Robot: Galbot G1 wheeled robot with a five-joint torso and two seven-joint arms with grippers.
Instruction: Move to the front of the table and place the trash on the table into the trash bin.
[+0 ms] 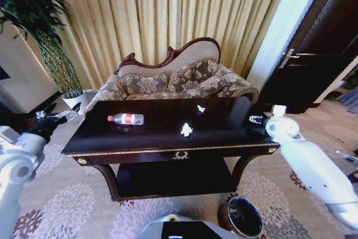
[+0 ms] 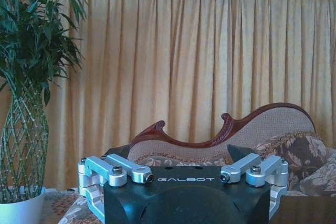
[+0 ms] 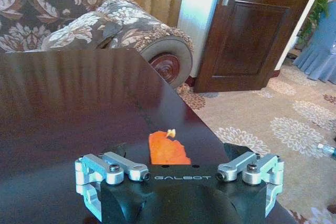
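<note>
Front and centre of the head view stands the bench (image 1: pixel 112 148), dark glossy wood with gold trim, a floral sofa (image 1: pixel 168 82) behind it at 12 o'clock.

- Plastic bottle (image 1: pixel 126 119), clear with red label, lies on its side on the benchtop toward 10 o'clock of centre.
- Two crumpled paper scraps: one (image 1: pixel 186 130) near centre, one (image 1: pixel 201 108) just beyond it toward 1 o'clock. Both well apart from the bottle.
- Trash bin (image 1: pixel 241 218), reddish-brown with black inside, on the carpet at 5 o'clock, below the bench's front right corner.
- Left gripper (image 1: pixel 56 117) hangs off the bench's left end at 9 o'clock, aimed at the curtain and the potted plant (image 2: pixel 23 129); it is open.
- Right gripper (image 1: pixel 258 120) sits over the benchtop's right end at 3 o'clock; an orange patch on the wood just ahead of it in the right wrist view could be a reflection, not sure. Fingers again open.

Judgement: robot looks squared up to the bench, nothing picked yet. To do the pick well: right arm suits the near scrap, closest to it and on the bin's side. Come down from above, pinch low since the paper is small and light, then carry clear of the bench edge before lowering over the bin mouth. Bottle may roll; close across its width.
</note>
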